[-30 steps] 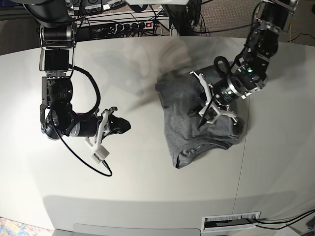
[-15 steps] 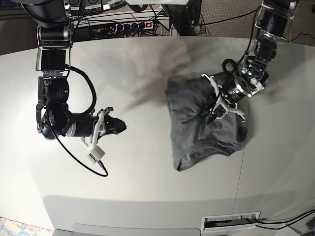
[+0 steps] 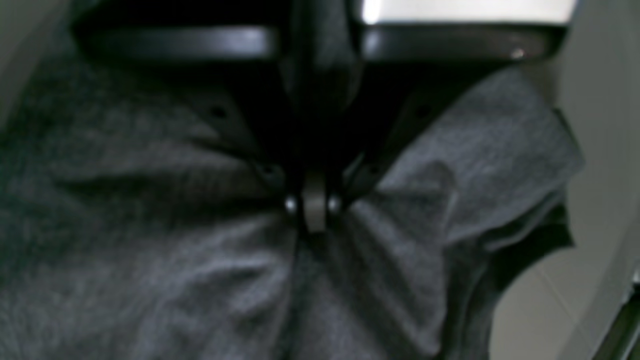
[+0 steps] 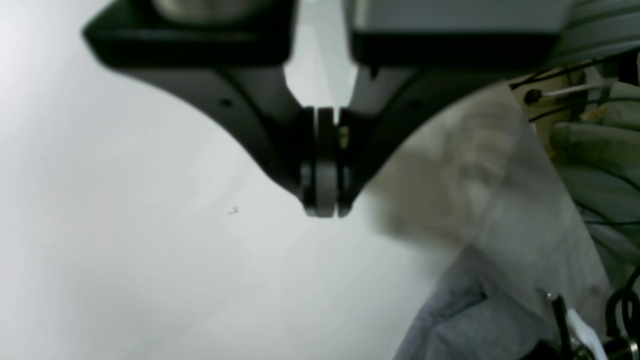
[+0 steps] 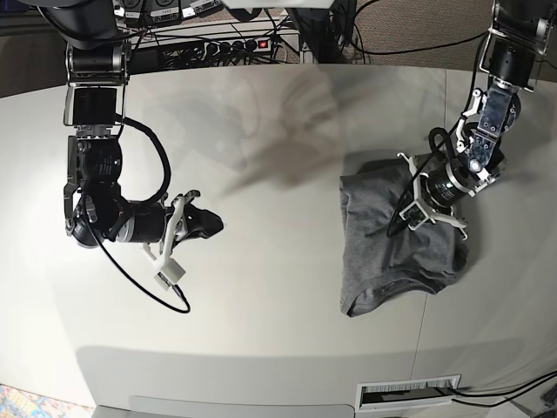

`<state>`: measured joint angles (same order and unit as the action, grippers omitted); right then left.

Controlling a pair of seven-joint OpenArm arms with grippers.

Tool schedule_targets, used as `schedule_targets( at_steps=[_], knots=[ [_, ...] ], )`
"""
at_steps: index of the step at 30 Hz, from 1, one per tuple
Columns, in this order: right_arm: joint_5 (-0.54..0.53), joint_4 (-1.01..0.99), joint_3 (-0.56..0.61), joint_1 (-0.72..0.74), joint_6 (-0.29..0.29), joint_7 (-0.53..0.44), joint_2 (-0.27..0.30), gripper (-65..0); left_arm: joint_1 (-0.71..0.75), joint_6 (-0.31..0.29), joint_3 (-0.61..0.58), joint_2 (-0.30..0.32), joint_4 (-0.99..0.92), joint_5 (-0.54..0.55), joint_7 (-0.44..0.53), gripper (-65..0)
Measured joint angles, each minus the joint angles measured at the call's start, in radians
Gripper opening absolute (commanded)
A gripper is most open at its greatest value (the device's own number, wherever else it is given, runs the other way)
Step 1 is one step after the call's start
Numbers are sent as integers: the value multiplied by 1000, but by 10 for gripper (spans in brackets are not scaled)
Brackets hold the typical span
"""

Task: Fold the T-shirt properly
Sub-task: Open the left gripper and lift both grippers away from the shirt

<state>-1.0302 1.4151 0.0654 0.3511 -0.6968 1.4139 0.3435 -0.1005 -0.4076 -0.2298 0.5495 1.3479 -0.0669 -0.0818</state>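
The grey T-shirt (image 5: 383, 257) lies bunched in a crumpled heap on the right part of the white table. My left gripper (image 5: 406, 209) sits on the heap's upper middle. In the left wrist view the left gripper (image 3: 314, 206) is shut on a pinched fold of the T-shirt (image 3: 150, 260), which fills that view. My right gripper (image 5: 213, 225) hovers over bare table at the left, far from the cloth. In the right wrist view the right gripper (image 4: 324, 200) is shut and empty, with an edge of the T-shirt (image 4: 450, 325) at the bottom right.
A power strip (image 5: 228, 43) and cables lie behind the table's far edge. A vent slot (image 5: 409, 392) sits near the front edge. A seam (image 5: 426, 305) runs down the table under the shirt. A cable loops below the right arm (image 5: 165, 292).
My left gripper has dragged the T-shirt to the right across the table, and the heap has narrowed. The right arm has hardly moved.
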Motion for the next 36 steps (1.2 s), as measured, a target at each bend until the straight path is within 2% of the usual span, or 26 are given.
schedule_targets(
  at_steps=[4, 6, 10, 14, 18, 25, 31, 33, 36],
  knots=[
    [29, 10, 0, 0, 0, 0, 43, -650, -6, 0, -2, 12, -1, -12, -1, -650],
    [81, 21, 0, 0, 0, 0, 70, -650, -5, 13, -4, 25, -5, -31, 19, -650],
    [119, 58, 0, -12, 0, -3, 129, -650, -35, 41, -3, 32, -85, -41, 61, -650],
    [194, 105, 0, -59, 0, -61, 178, -650, -75, 49, -1, 33, -153, -15, 72, -650],
    [270, 165, -40, -116, 0, -122, 185, -650, -71, 50, -1, 33, -148, 18, 63, -650],
    [285, 217, -236, -233, 11, -131, 185, -650, -58, 41, -5, 47, -3, 102, -103, -650],
    [275, 285, -378, -328, 12, -153, 185, -650, -60, 145, -5, 58, 230, 243, -356, -650],
    [274, 319, -406, -369, 11, -162, 185, -650, -55, 169, -6, 61, 300, 261, -409, -650],
    [273, 367, -447, -434, 12, -186, 184, -650, -3, 235, -3, 83, 391, 272, -454, -650]
  ],
)
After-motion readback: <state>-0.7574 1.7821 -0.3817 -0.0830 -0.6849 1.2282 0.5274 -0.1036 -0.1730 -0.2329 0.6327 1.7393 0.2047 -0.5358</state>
